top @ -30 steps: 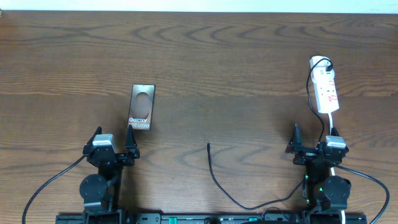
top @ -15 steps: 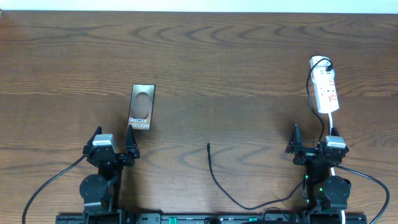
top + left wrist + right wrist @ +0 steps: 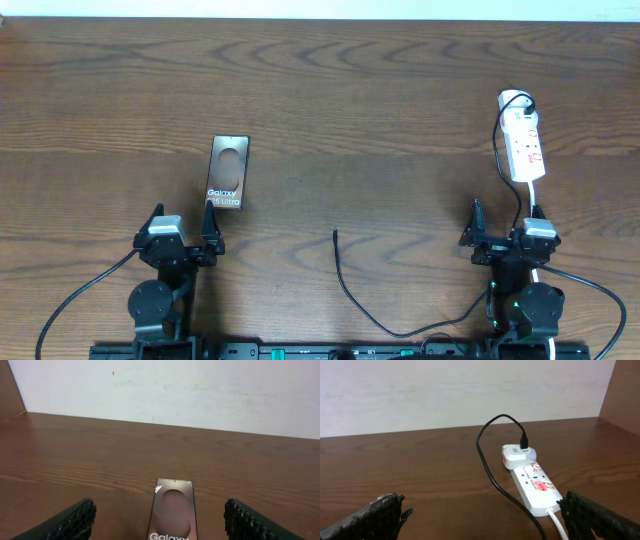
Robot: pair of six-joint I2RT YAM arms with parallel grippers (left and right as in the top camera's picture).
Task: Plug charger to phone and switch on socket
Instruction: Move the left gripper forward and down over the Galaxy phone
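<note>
Nothing has moved since the earlier frames: both arms and every item sit where they were.

Left fingers [image 3: 75, 520] stand wide apart and hold nothing. In the left wrist view the phone [image 3: 172, 510] lies flat on the tabletop [image 3: 75, 460] just ahead of them, centred between the two pads; overhead it sits left of centre [image 3: 229, 172], lettered end toward the arm.

Right fingers [image 3: 375, 515] are spread fully and are also empty. Ahead of them, toward the right of the right wrist view, the socket [image 3: 532, 482] lies on the wood – in the upper right overhead [image 3: 524, 145].

From a white plug [image 3: 517, 455] at the socket's far end, the charger [image 3: 487, 460] arcs up and runs back down beside the strip. Its free end lies at lower centre overhead [image 3: 335, 235], well apart from the phone.
</note>
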